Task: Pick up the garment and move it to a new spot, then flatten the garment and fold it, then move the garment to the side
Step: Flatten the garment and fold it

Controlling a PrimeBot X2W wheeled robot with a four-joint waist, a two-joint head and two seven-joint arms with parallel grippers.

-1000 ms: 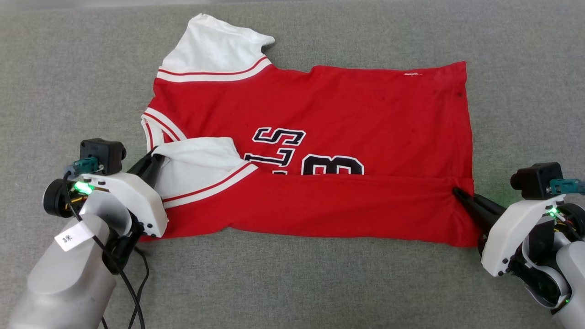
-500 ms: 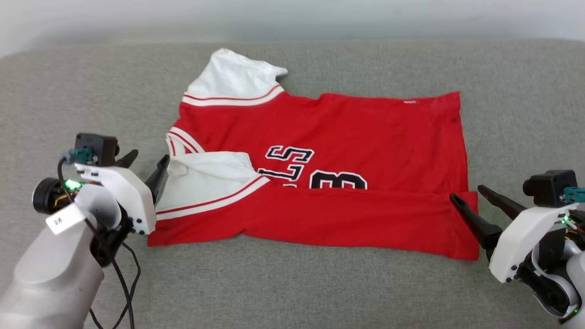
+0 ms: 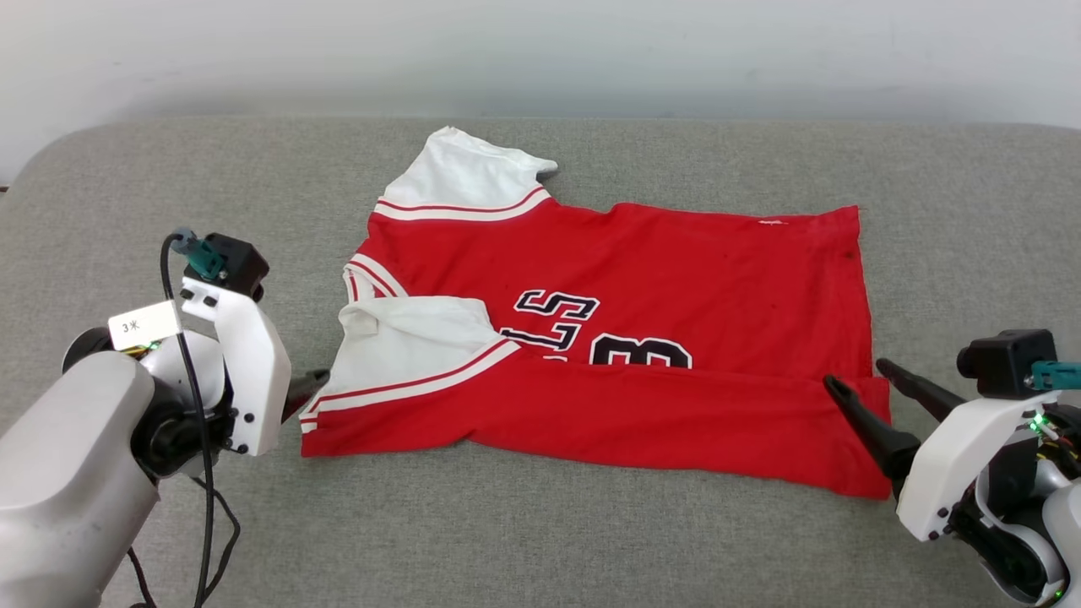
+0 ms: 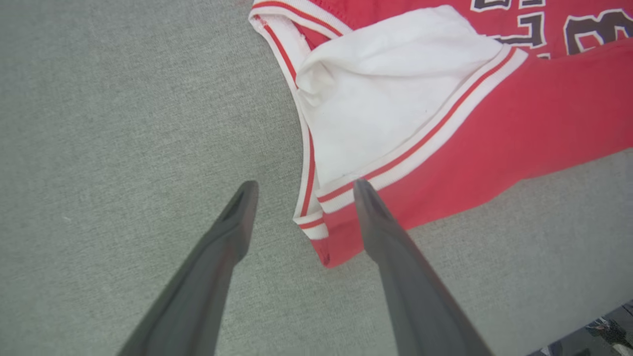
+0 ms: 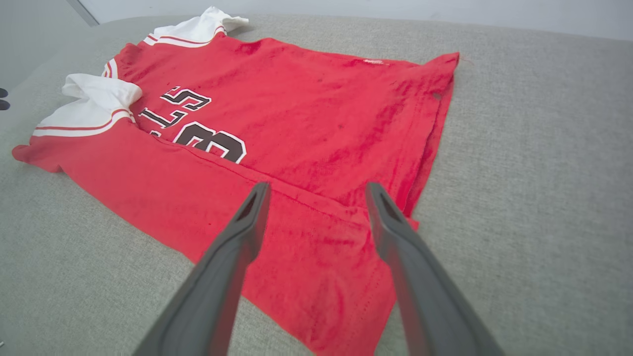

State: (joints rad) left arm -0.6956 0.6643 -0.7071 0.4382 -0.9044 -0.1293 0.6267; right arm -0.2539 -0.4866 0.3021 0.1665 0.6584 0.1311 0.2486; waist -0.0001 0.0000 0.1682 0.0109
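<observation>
Left tool [image 4: 305,183], right tool [image 5: 317,185] — spread wide.

The shirt [image 3: 642,279] lies flat on the cushion [image 3: 540,540], with its sleeves to the left and its hem to the right. Its near edge is folded over the front. The left jaws are just beside the near left corner. The right jaws are over the near right corner. A wall [image 3: 540,51] stands behind the cushion.

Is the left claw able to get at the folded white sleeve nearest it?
Probably yes: the left claw stands open right beside the garment's near white sleeve, over bare grey cushion, with nothing between them.
</observation>
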